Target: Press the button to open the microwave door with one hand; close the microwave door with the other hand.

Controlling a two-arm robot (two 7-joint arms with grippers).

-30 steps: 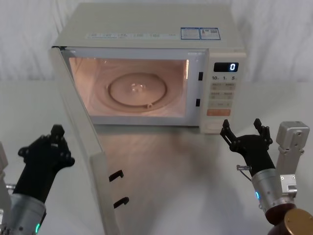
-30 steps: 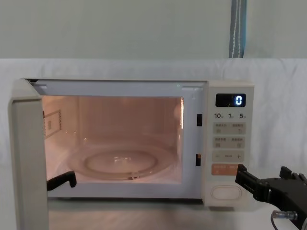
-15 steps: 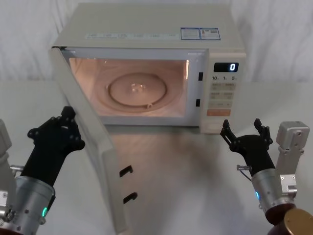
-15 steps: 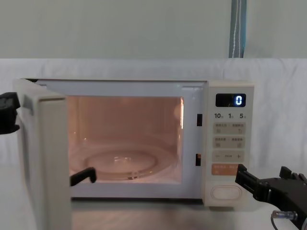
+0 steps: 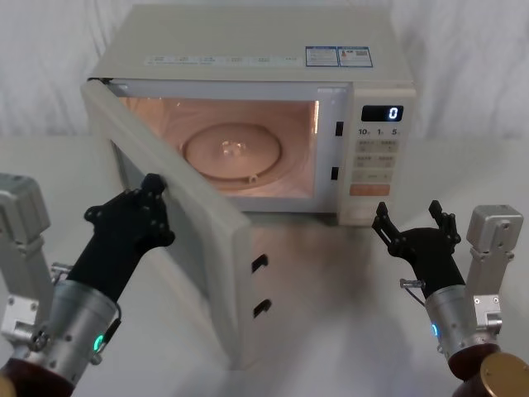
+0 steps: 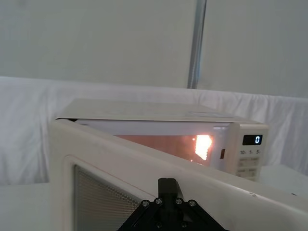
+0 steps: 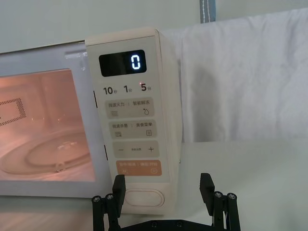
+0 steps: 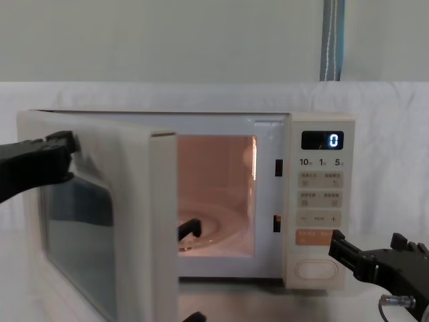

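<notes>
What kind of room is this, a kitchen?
Probably a test setup, not a kitchen: a lone microwave on a white-draped table, plain sheeting behind, and two robot grippers before it.

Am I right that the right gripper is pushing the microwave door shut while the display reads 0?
Not quite: the left gripper is the one against the microwave door, as the head view shows. The right gripper hangs open in front of the control panel, apart from it. The display does read 0.

The display (image 7: 122,63) reads "0"; beneath it, the control panel (image 7: 134,144) seemingly shows "10 1 5".
</notes>
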